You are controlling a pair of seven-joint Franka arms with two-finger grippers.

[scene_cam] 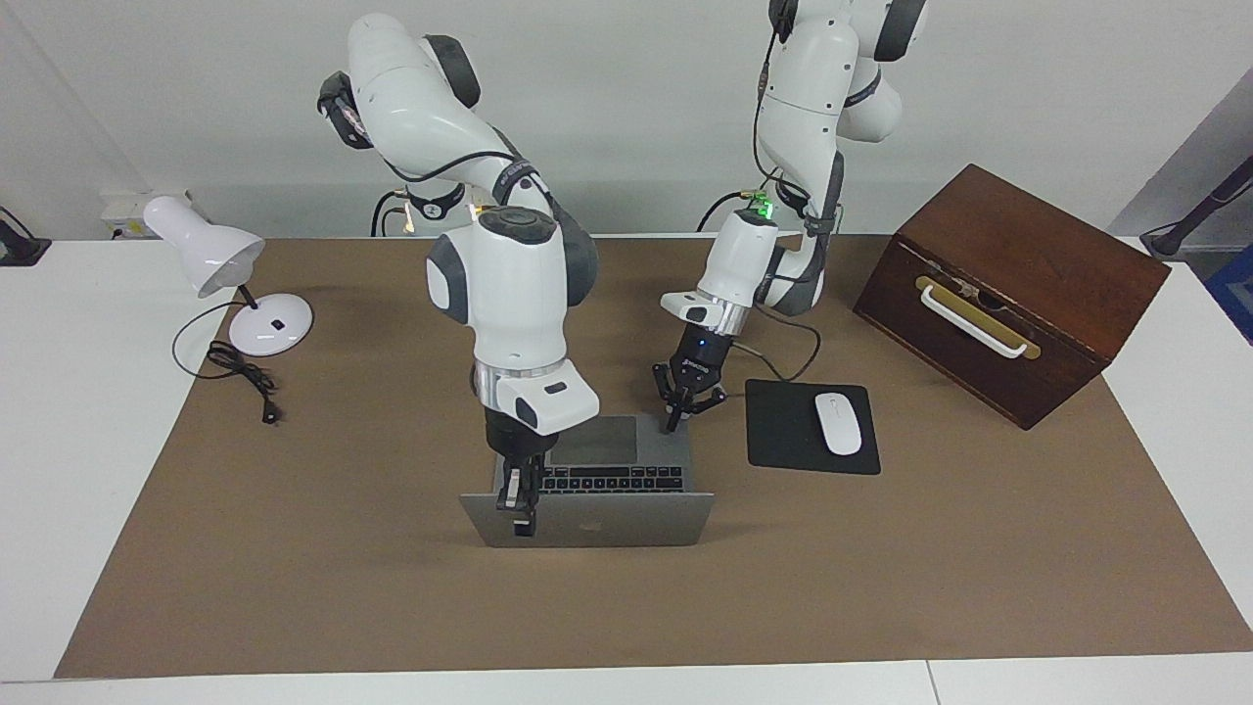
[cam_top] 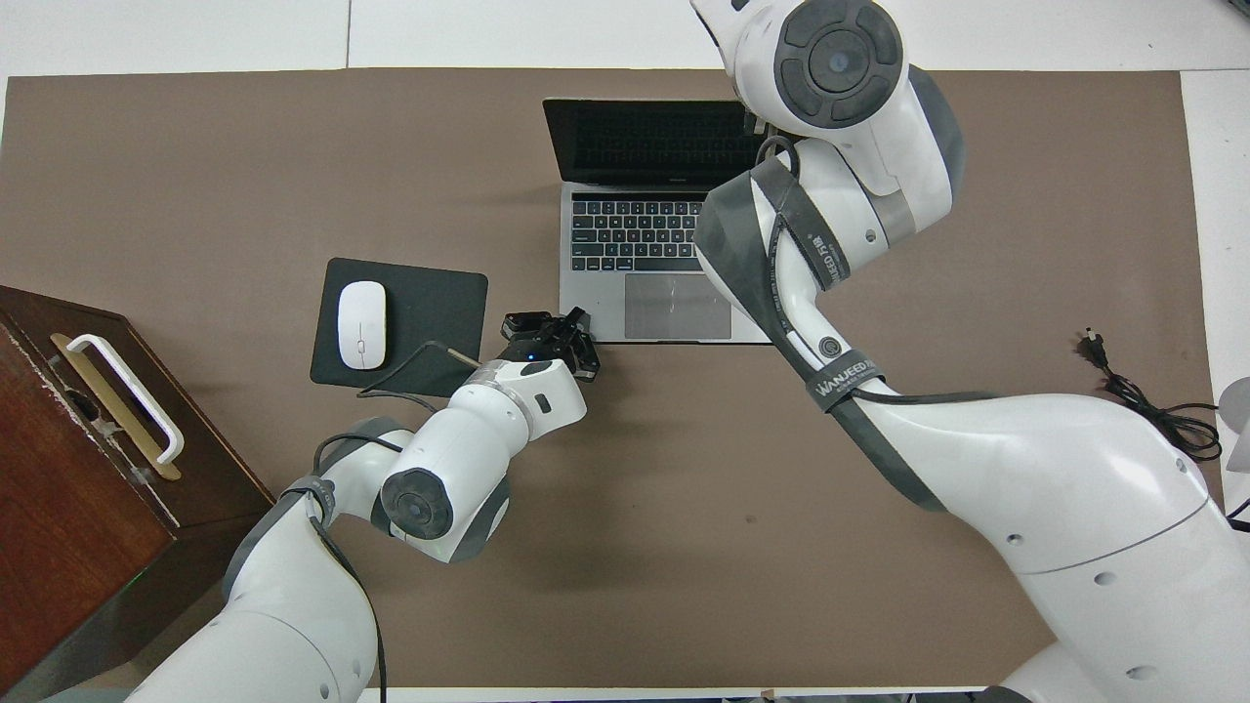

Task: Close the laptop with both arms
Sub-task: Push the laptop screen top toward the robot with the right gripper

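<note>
A big brown mat [scene_cam: 294, 548] covers the white surface [scene_cam: 59, 441] by a pale wall. The laptop [scene_cam: 626, 470] sits open in the middle of it. The right hand [scene_cam: 517, 509] is clenched at the top of the screen. The left hand [scene_cam: 685, 406], clenched too, points at the laptop's near corner. A lamp [scene_cam: 210, 257], a mouse pad [scene_cam: 783, 431] and a wooden box [scene_cam: 1018, 264] stand around.

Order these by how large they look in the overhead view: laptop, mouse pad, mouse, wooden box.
1. Laptop, though the right arm covers part of it.
2. Wooden box; the picture's edge cuts it off, so its rank against the laptop is unsure.
3. Mouse pad.
4. Mouse, lying on the pad.
</note>
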